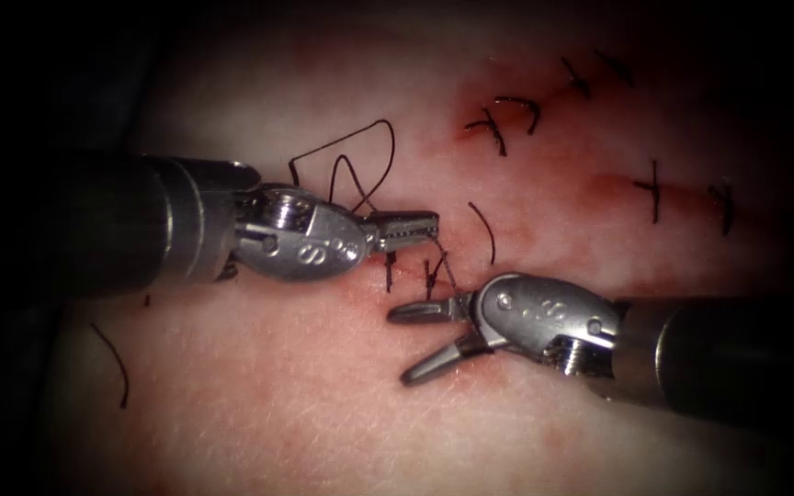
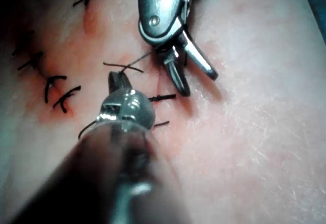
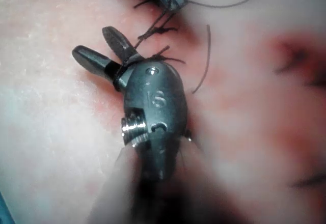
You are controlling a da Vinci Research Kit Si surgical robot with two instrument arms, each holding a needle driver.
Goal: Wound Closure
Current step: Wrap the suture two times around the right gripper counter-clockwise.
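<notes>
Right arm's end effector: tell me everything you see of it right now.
The right arm's end effector is a polished metal needle driver on a dark shaft, entering from the endoscope view's right. Its two jaws stand spread open, empty, pointing left just above the tissue. A dark thread crosses its hinge, running up to the left arm's end effector, shut on it. No needle is seen in its grasp.
</notes>
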